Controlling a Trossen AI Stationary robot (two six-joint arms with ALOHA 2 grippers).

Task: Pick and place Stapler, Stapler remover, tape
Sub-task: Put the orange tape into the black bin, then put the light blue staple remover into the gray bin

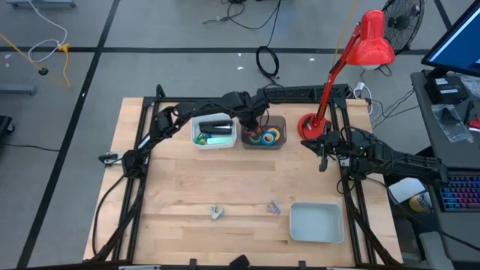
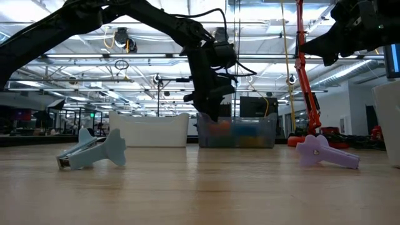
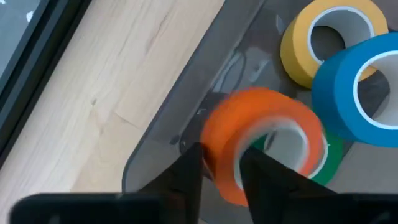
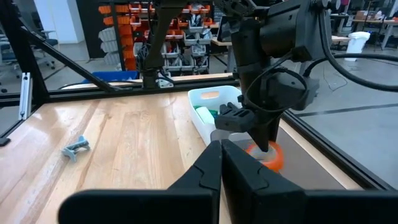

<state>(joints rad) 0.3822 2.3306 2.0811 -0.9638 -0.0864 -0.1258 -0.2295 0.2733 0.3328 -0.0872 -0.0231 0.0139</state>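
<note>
My left gripper (image 1: 253, 126) reaches down into the dark clear bin (image 1: 283, 142) at the table's far side and is shut on the orange tape roll (image 3: 261, 124). The yellow roll (image 3: 317, 37), blue roll (image 3: 360, 93) and green roll (image 3: 333, 158) lie in the same bin. A black stapler (image 1: 215, 124) lies in the white bin (image 1: 214, 144) beside it. Two staple removers rest on the near part of the table, a pale blue one (image 2: 94, 153) and a lilac one (image 2: 325, 153). My right gripper (image 1: 322, 161) hovers shut near the right edge. My left gripper pinches the orange roll's wall (image 3: 221, 171), one finger (image 3: 186, 177) outside the ring and one (image 3: 261, 174) inside its core. The fingers come from above, pointing down into the bin. The roll sits tilted over the green roll; I cannot tell whether it is lifted clear.
A white tray (image 1: 294, 225) sits at the near right of the table. A red desk lamp (image 1: 330, 82) stands with its base (image 1: 310, 124) just right of the dark bin, close to my right arm. Bare wood lies between the bins and the staple removers.
</note>
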